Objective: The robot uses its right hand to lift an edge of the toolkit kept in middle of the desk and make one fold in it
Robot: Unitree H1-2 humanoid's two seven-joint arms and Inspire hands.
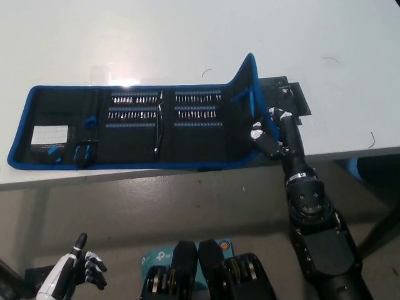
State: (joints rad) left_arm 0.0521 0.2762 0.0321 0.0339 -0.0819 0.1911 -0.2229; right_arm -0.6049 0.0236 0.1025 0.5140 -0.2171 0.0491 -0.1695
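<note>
Soft, floppy toolkit on the tabletop; right robot hand grips its raised right edge, the best hold; left robot hand hangs open, low

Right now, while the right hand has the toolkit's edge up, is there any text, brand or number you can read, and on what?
"tp-l": partial white lettering on the teal box on the floor; the rest is hidden.
White label in the toolkit: any print is too small to read.
Bit rows: no markings can be read.
Right hand: no text can be read.
</note>
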